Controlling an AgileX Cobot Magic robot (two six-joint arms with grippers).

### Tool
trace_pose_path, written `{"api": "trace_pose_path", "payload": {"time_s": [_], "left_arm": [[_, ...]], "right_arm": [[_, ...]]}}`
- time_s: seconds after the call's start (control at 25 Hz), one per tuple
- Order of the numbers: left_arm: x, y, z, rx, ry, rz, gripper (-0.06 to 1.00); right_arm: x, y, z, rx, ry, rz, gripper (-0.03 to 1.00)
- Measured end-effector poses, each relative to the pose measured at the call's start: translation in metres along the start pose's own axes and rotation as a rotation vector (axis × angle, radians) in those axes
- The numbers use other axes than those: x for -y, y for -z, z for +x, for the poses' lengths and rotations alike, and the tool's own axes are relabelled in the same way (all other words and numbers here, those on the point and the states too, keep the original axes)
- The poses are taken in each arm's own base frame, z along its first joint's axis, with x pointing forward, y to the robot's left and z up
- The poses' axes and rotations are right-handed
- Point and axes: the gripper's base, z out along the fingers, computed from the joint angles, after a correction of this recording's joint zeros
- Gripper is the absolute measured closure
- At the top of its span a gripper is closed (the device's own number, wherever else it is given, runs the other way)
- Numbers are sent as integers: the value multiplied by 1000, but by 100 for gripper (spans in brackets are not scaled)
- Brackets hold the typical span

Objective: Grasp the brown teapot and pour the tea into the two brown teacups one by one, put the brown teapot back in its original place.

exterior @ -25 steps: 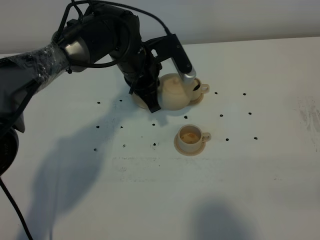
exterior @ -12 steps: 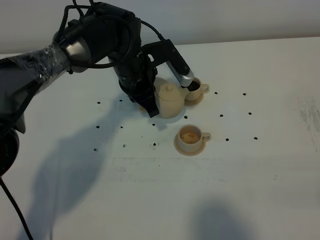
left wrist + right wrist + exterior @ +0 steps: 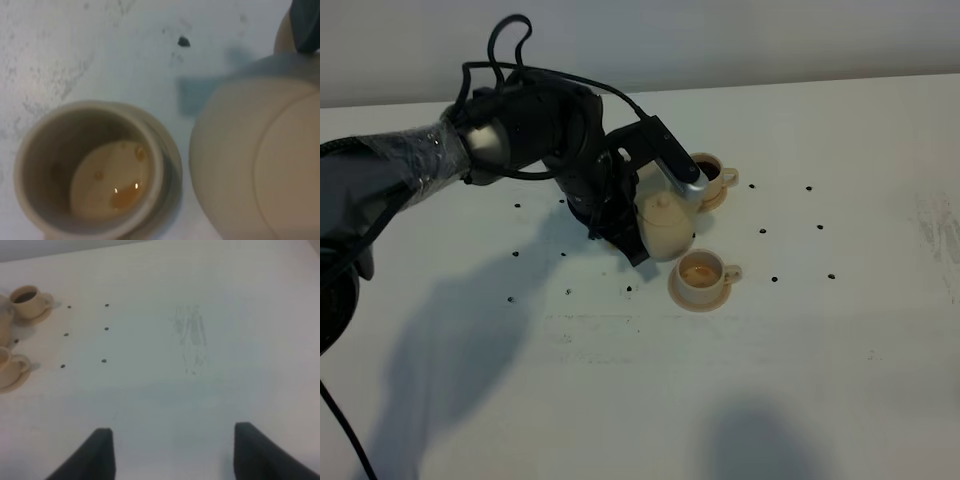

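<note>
**Item 1. Left pincer** (image 3: 662,214): closed on the pale beige, round-bodied ceramic teapot (image 3: 670,231). One finger is on its far-right side and the other on its near-left side. In the left wrist view a dark finger shows beside the pot's round body.

**Item 2. Teapot:** held just left of the near teacup, lid on, close to upright. It appears to be lifted off the white bench (image 3: 840,350). The spout cannot be made out.

**Item 3. Near teacup** (image 3: 700,270): small, pale beige ceramic, on a round saucer (image 3: 676,291). It holds a shallow amber pool and is mostly unfilled.

**Item 4. Far teacup** (image 3: 711,172): matches the near one and stands on its own saucer. It is dark with tea and judged served.

**Item 5. Right pincer** (image 3: 175,454): fingers spread wide with nothing between them, well to the right over bare bench.

**Item 6. Wide return saucer:** mostly hidden behind the left arm, with its edge visible in the left wrist view.

**Step in hand (judged):** the second pour, into the near teacup.

**Handling notes:**
- Bring the spout over the middle of the cup before tipping.
- Keep the pot low and roll it slowly, so the stream lands inside the rim and not on the saucer.
- Watch the lid, which may slide at a steep tilt.
- Stop short of the brim.
- Level the pot fully before carrying it away, and pass clear of the far teacup.
</note>
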Motion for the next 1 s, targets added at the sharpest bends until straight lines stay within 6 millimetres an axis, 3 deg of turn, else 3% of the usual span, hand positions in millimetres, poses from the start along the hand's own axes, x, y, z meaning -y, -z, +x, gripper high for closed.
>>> {"api": "trace_pose_path", "payload": {"time_s": [0.32, 0.64, 1.0], "left_arm": [[-1, 1, -2, 28, -1, -16, 85], [-3, 49, -2, 73, -88, -69, 85], [22, 61, 38, 71, -340, -101, 85]], "right_arm": [[0, 0, 0, 0, 0, 0, 46], [0, 0, 0, 0, 0, 0, 46], [0, 0, 0, 0, 0, 0, 46]]}}
